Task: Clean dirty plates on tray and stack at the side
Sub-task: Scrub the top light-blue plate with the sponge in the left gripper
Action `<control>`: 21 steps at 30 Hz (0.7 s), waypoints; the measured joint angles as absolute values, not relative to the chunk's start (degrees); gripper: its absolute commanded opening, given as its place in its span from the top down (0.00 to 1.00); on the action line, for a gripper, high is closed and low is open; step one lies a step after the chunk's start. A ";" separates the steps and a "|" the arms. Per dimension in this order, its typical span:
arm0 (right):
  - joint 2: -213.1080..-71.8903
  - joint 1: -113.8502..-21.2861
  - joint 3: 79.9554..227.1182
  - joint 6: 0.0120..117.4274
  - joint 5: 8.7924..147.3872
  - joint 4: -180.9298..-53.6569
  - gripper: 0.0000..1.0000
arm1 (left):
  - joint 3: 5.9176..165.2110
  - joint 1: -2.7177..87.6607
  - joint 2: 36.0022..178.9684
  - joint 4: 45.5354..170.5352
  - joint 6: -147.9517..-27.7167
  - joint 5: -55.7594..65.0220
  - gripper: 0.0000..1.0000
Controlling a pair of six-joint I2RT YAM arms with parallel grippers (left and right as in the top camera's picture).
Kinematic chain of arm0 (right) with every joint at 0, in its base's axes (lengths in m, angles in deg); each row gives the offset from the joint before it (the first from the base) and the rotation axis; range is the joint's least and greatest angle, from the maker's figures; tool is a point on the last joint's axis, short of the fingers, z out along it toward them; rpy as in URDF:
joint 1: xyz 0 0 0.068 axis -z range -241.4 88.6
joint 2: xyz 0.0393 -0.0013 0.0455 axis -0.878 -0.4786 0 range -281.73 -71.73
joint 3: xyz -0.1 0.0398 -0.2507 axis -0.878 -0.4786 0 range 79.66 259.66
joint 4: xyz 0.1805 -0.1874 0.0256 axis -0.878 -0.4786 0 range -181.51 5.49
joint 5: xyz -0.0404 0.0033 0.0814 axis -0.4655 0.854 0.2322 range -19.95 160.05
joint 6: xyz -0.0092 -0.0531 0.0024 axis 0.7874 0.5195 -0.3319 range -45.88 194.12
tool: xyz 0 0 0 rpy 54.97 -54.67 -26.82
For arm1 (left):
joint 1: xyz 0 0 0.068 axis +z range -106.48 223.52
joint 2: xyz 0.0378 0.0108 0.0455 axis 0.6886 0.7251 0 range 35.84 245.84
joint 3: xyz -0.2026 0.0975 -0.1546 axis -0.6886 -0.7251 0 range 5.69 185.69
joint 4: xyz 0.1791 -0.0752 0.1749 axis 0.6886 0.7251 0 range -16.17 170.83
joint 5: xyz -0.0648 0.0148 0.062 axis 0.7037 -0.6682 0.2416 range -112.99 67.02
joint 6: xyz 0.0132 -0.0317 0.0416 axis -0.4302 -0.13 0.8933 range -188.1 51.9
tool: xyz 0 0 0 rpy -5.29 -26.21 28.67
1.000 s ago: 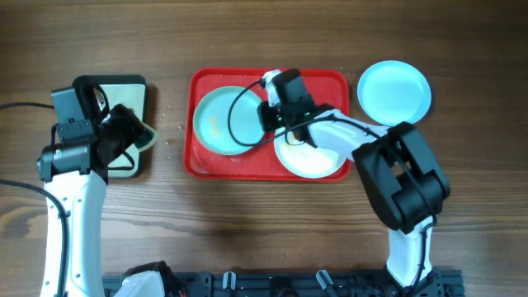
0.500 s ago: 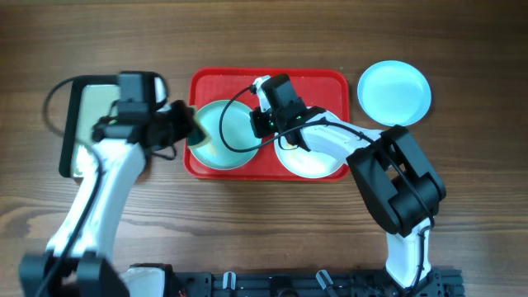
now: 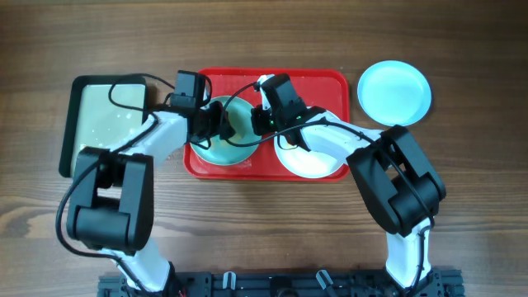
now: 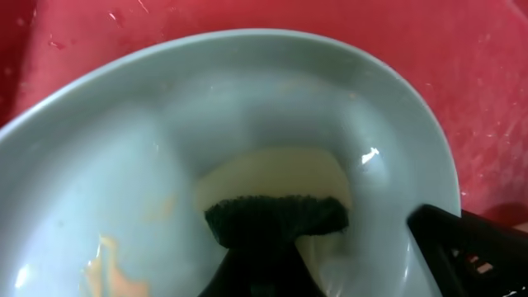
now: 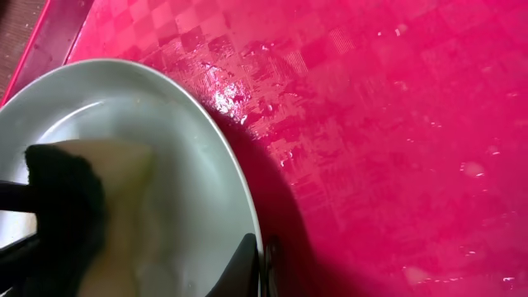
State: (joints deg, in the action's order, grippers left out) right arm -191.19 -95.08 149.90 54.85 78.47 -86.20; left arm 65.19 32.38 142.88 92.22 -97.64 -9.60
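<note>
- Left gripper (image 3: 221,125) is clamped on a sponge (image 4: 276,202), pressing it into the turquoise plate (image 3: 213,150) at the left end of the tray (image 3: 323,82); its fingers barely show.
- Right gripper (image 3: 259,124) pinches that plate's right rim, fingertips showing at the bottom of the wrist view.
- White plate (image 3: 312,165) lies half hidden under the right arm.
- Second turquoise plate (image 3: 394,91) sits on the table (image 3: 264,239) beyond the tray's right edge, with open wood around it.

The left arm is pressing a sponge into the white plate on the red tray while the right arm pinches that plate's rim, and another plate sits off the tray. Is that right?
Not quite: the sponge presses into the turquoise plate, whose rim the right gripper pinches, as the overhead view shows. The white plate lies beside it on the tray. The rest holds.
</note>
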 measured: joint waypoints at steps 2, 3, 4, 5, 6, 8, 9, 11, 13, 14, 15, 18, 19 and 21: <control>-191.19 -95.08 149.90 54.85 78.32 -86.18 0.96 | 65.81 32.03 142.88 93.66 -97.81 -11.87 0.96; -191.19 -95.10 149.90 54.85 78.34 -86.20 0.96 | 66.22 31.64 142.88 94.98 -97.83 -14.17 0.96; -191.19 -95.23 149.88 54.85 78.34 -86.18 0.96 | 66.79 31.20 142.86 96.77 -97.90 -17.49 0.96; -191.19 -95.36 149.88 54.85 78.34 -86.20 0.96 | 67.16 30.94 142.75 97.97 -98.01 -20.22 0.96; -191.19 -95.49 149.90 54.85 78.10 -86.18 0.96 | 67.36 30.79 142.53 99.11 -98.03 -23.30 0.96; -191.19 -95.49 149.90 54.85 77.95 -86.18 0.96 | 67.47 30.72 141.99 101.77 -98.05 -29.90 0.96; -191.19 -95.51 149.88 54.85 77.90 -86.18 0.96 | 67.44 30.81 141.70 103.28 -98.05 -33.86 0.96; -191.19 -95.56 149.88 54.85 77.95 -86.03 0.96 | 67.27 30.68 141.33 104.09 -98.03 -36.94 0.96; -191.19 -96.10 149.90 54.83 77.93 -85.94 0.96 | 66.51 30.40 139.95 104.90 -98.03 -39.24 0.96; -191.19 -96.12 149.90 54.83 77.93 -85.90 0.96 | 66.13 30.40 138.88 105.12 -98.03 -40.02 0.96; -191.19 -96.12 149.90 54.81 77.88 -85.90 0.96 | 65.96 30.46 138.36 105.14 -98.03 -39.80 0.96; -191.19 -95.73 149.90 54.83 77.23 -85.96 0.96 | 65.19 31.66 135.01 103.08 -98.05 -31.39 0.96; -191.19 -95.60 149.90 54.83 77.01 -85.92 0.96 | 65.19 32.01 134.47 101.23 -98.07 -26.69 0.96; -191.19 -95.49 149.88 54.83 76.99 -85.94 0.96 | 65.19 31.77 134.51 98.91 -98.07 -19.19 0.96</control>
State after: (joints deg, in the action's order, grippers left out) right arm -191.19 -95.49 149.88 54.83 76.99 -85.94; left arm 65.19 31.77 134.51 98.91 -98.07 -19.19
